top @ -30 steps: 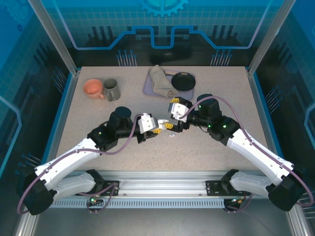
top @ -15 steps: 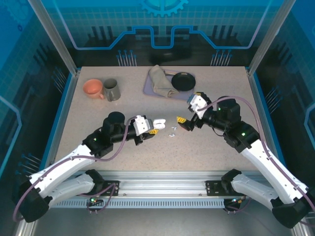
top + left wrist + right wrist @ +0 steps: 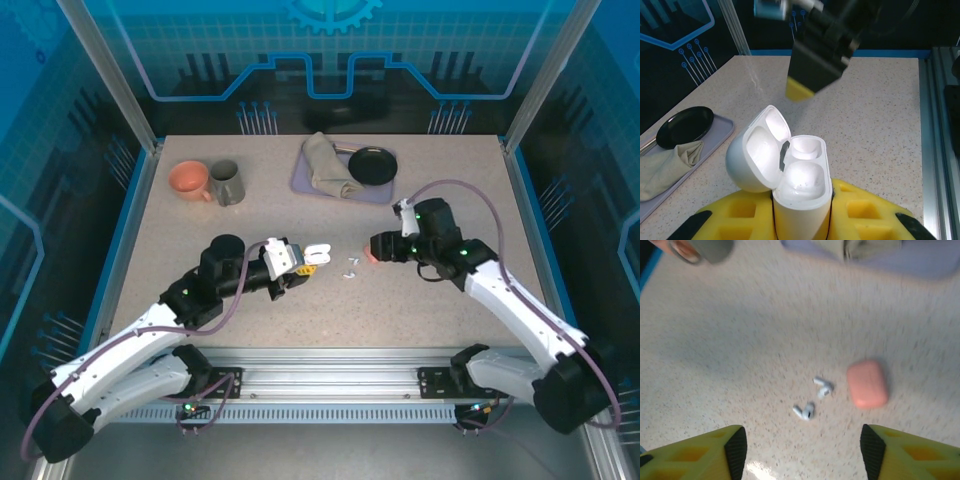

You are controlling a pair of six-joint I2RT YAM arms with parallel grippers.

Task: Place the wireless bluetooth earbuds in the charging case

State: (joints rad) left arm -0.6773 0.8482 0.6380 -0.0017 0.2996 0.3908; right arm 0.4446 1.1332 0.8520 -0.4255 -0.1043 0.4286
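From above and behind me at 6 o'clock, one camera overlooks the table [image 3: 400, 310]; both nearer wrist cameras share its tray [image 3: 722, 131].

clock read on top view, 12 = far edge. earbuds [image 3: 350, 268] lay loose mid-table [image 3: 200, 240] in narrow gap. left gripper [image 3: 308, 263] with white case [image 3: 318, 253], lid up, crowded them from 9 o'clock. pink case [image 3: 867, 384] sat just beside at 3, right gripper [image 3: 378, 250] hung over it. lane from 6 was bare. far obstacles, well apart: tray [image 3: 300, 182] with cloth [image 3: 325, 165] and black dish [image 3: 372, 165] at 12; orange cup [image 3: 188, 180], grey cup [image 3: 226, 183] at 10.
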